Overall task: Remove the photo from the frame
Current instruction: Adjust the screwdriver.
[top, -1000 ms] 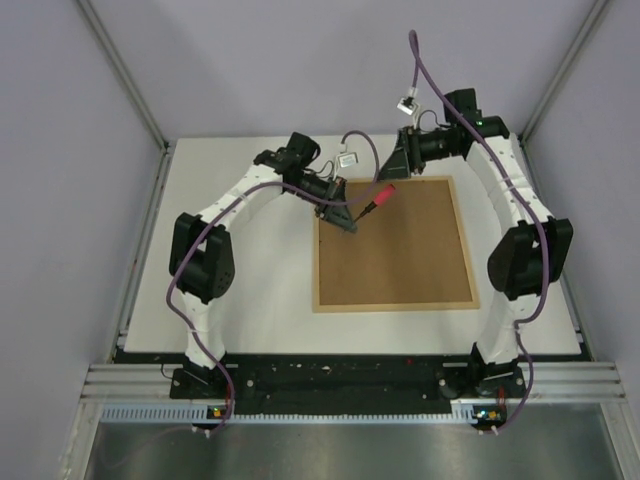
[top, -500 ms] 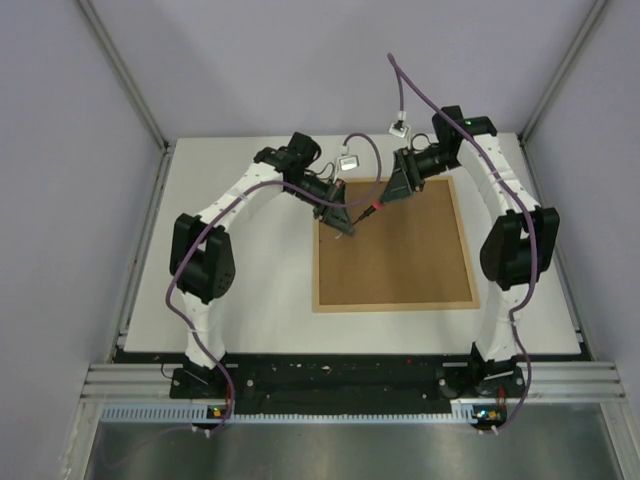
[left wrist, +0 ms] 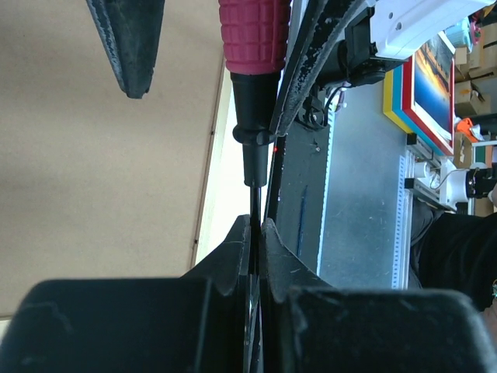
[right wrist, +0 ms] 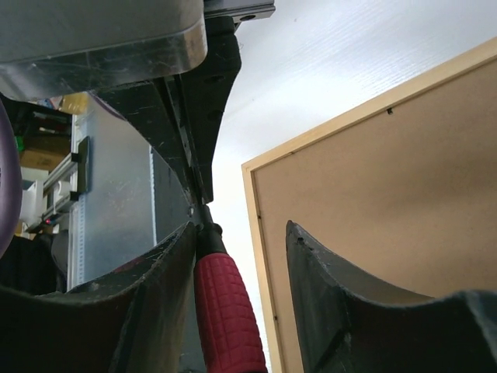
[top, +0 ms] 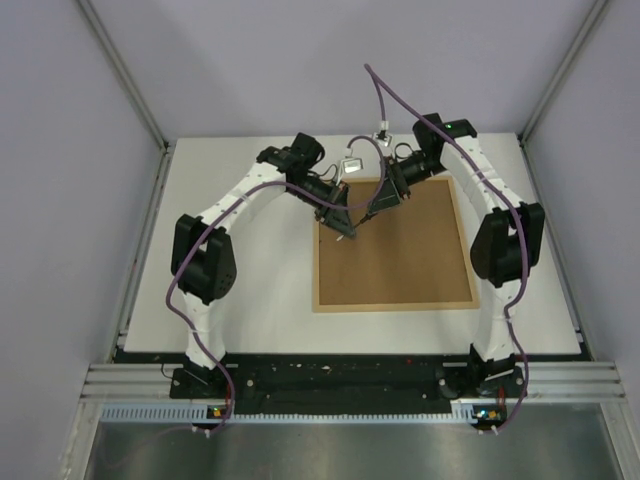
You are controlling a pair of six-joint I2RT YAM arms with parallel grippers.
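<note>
The frame (top: 395, 306) lies face down on the white table, its brown backing board (top: 400, 250) facing up. The photo is hidden. My left gripper (top: 347, 230) hovers over the frame's far left corner, shut on the thin metal shaft (left wrist: 254, 194) of a tool with a red handle (left wrist: 252, 35). My right gripper (top: 375, 208) stands open with its jaws on either side of that red handle (right wrist: 225, 311). One finger (right wrist: 167, 264) lies against the handle; the other finger (right wrist: 326, 264) is apart from it, above the backing board (right wrist: 388, 171) and the pale rim (right wrist: 260, 256).
The white tabletop (top: 250, 300) ends at a black strip and a metal rail (top: 350, 385) by the arm bases. Grey walls stand on three sides. Purple cables (top: 385, 95) loop above both wrists.
My right arm has swung left towards the left gripper, and its jaws now straddle the red handle and have narrowed a little. The left arm and the tool have stayed put.
</note>
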